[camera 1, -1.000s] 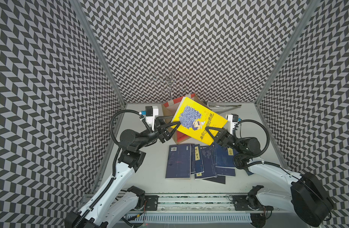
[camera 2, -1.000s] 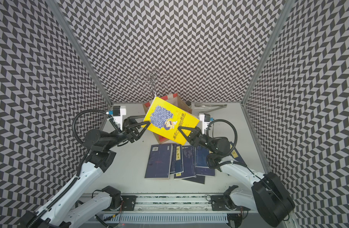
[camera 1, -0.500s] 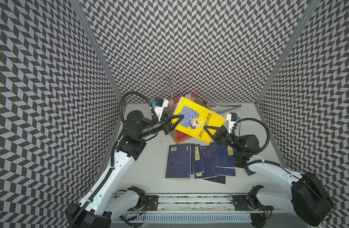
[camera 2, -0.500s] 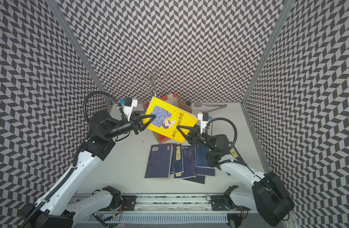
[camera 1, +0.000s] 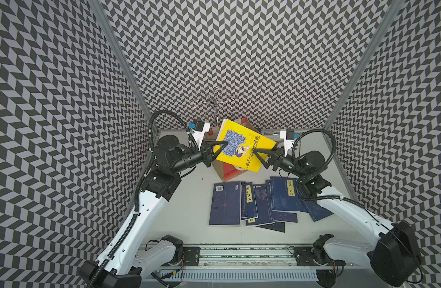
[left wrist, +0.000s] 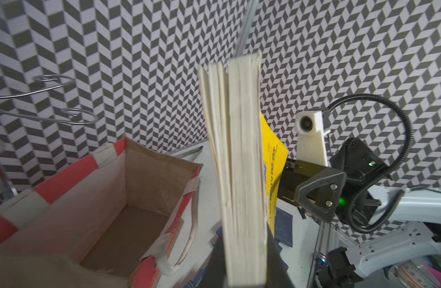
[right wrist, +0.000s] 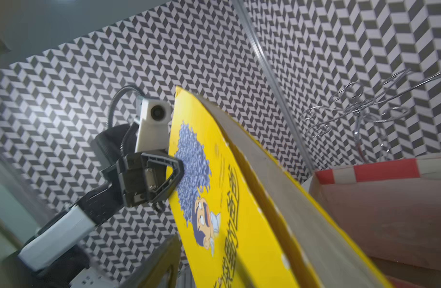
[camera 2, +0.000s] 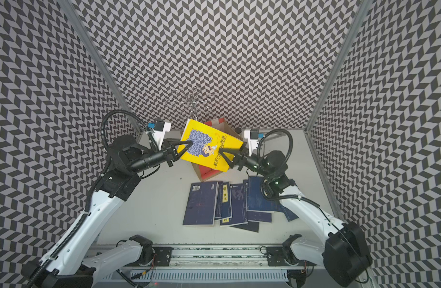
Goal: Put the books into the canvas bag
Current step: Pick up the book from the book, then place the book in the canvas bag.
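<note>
A bright yellow book [camera 1: 242,147] [camera 2: 207,147] hangs tilted over the canvas bag [camera 1: 224,172] [camera 2: 207,173], a red and tan tote with an open mouth [left wrist: 64,179]. My left gripper [camera 1: 223,145] [left wrist: 244,261] is shut on the book's left edge, its dark fingers pressed against both covers. My right gripper [camera 1: 260,158] [camera 2: 225,159] is open around the book's right edge, and one of its fingers [right wrist: 162,264] stands apart from the cover. Several navy blue books [camera 1: 225,202] [camera 2: 202,202] lie fanned out on the table in front of the bag.
A wire stand [camera 1: 214,102] rises behind the bag at the back wall. Patterned walls close in the table on three sides. The arms' base rail [camera 1: 239,256] runs along the front edge. A white rope handle [left wrist: 189,239] hangs over the bag's near side.
My left arm swung in toward the bag and its gripper closed on the yellow book's left edge. My right gripper, which had held the book's right edge, has opened.
</note>
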`<action>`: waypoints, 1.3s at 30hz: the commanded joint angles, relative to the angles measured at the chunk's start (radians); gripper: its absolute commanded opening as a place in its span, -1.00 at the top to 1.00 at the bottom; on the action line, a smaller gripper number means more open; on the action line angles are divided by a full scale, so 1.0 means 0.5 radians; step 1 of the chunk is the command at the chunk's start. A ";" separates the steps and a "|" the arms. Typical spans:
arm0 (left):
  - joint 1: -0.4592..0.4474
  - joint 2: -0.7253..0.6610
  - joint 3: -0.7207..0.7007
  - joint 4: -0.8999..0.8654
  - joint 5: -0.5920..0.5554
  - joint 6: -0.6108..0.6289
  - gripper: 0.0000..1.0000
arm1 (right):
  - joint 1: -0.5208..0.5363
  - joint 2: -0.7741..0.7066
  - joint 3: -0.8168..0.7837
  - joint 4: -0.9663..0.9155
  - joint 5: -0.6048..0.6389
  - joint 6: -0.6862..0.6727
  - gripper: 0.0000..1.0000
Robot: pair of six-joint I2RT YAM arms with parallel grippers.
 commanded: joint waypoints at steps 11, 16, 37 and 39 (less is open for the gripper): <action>0.026 0.367 0.804 -0.519 -1.127 0.077 1.00 | -0.033 0.984 1.456 -1.696 0.931 -1.024 -0.73; 0.027 0.454 0.867 -0.540 -1.184 0.076 1.00 | -0.035 1.326 1.894 -1.948 1.091 -1.142 -0.67; -0.115 0.596 0.782 -0.514 -1.365 0.101 1.00 | -0.079 1.554 2.047 -2.255 1.380 -1.264 0.12; -0.155 0.605 0.782 -0.536 -1.460 0.105 1.00 | -0.078 1.556 2.043 -2.258 1.398 -1.266 0.22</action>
